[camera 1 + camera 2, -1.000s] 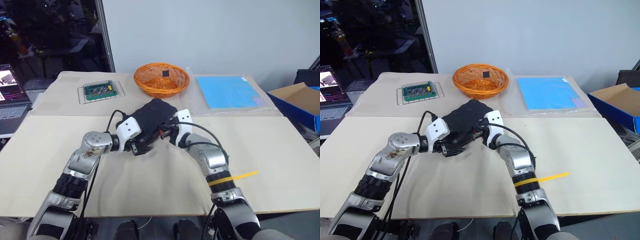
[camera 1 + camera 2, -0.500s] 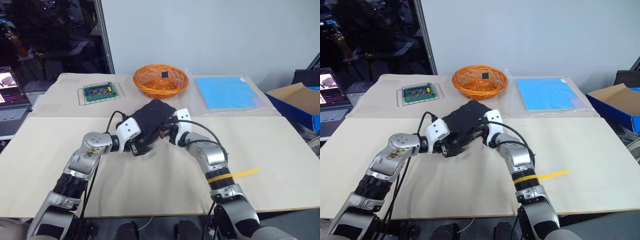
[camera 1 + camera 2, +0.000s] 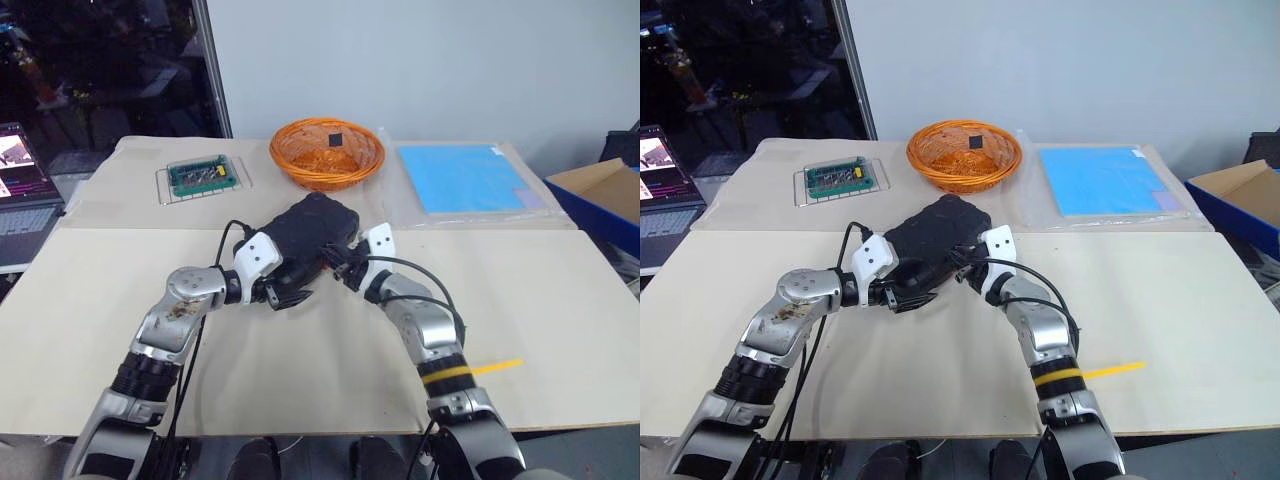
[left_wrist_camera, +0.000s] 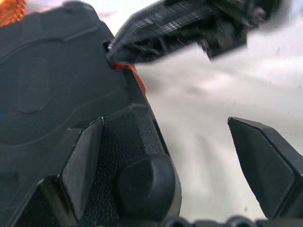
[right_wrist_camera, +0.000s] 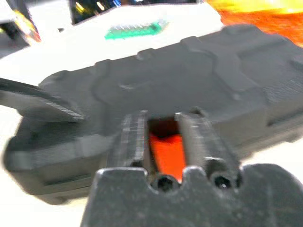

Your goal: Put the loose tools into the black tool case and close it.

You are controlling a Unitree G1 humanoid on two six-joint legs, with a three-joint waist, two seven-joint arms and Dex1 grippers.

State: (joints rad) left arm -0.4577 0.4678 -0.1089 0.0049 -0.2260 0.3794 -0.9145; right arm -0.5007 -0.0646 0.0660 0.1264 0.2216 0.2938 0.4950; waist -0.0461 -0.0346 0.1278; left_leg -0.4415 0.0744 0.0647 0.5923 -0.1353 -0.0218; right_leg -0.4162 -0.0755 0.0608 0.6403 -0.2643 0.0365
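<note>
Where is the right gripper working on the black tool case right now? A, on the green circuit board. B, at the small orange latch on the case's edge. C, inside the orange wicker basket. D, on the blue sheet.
B: in the right wrist view the right gripper's two fingers sit either side of the orange latch on the edge of the closed black tool case.

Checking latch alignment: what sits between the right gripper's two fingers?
In the right wrist view, the black tool case's orange latch shows in the gap between the right gripper's fingers.
</note>
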